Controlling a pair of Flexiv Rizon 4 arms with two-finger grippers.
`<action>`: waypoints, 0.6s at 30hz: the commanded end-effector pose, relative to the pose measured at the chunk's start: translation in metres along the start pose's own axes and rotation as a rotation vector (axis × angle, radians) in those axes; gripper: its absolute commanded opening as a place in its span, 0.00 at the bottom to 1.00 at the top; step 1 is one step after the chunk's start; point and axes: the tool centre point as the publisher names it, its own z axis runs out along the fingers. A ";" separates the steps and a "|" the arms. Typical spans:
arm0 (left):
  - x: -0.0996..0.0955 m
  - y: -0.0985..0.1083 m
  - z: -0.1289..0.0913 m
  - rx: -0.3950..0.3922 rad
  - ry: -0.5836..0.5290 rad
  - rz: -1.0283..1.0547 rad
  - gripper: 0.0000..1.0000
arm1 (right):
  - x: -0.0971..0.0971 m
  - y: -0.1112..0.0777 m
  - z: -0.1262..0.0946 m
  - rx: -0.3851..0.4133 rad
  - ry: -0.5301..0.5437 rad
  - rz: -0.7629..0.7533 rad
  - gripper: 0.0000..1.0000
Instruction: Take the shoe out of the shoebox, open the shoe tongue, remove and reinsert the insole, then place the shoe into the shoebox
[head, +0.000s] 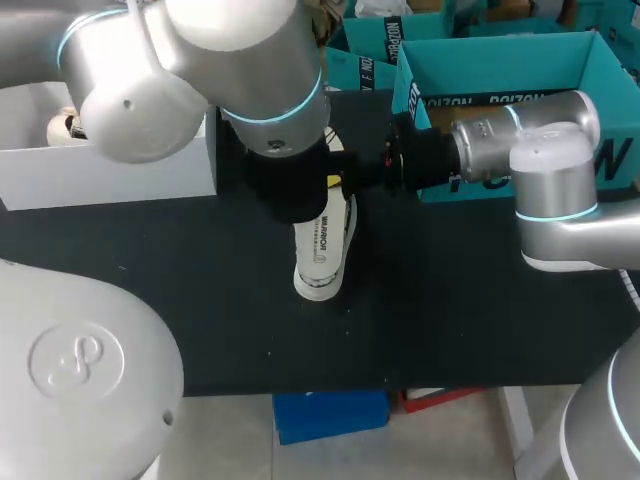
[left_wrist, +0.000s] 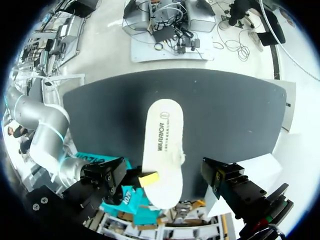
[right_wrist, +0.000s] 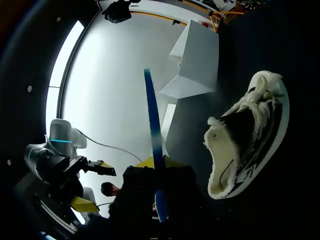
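Black fleece-lined sneaker (right_wrist: 250, 135) lies on the dark table (head: 150, 280), beside my right gripper (right_wrist: 157, 162). White insole (left_wrist: 162, 135), dark lettering printed on top, pinched edgewise between that gripper's yellow tips. My left gripper (left_wrist: 163, 172) hangs above, fingers spread wide.

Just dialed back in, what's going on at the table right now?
The right hand is shut on the edge of the insole, holding it clear of the shoe. The shoe sits on the black table, outside the teal shoebox. The left hand hangs open over the insole. So the insole is out and not yet reinserted.
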 end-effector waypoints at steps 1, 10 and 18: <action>-0.007 -0.001 0.007 0.009 0.131 -0.015 1.00 | -0.001 0.000 0.001 0.000 -0.001 0.001 0.00; -0.006 0.003 0.015 0.016 0.138 -0.006 1.00 | -0.001 0.000 0.001 0.000 -0.001 0.001 0.00; -0.002 0.036 0.019 -0.005 0.147 0.006 1.00 | -0.001 0.000 0.001 0.000 -0.001 0.001 0.00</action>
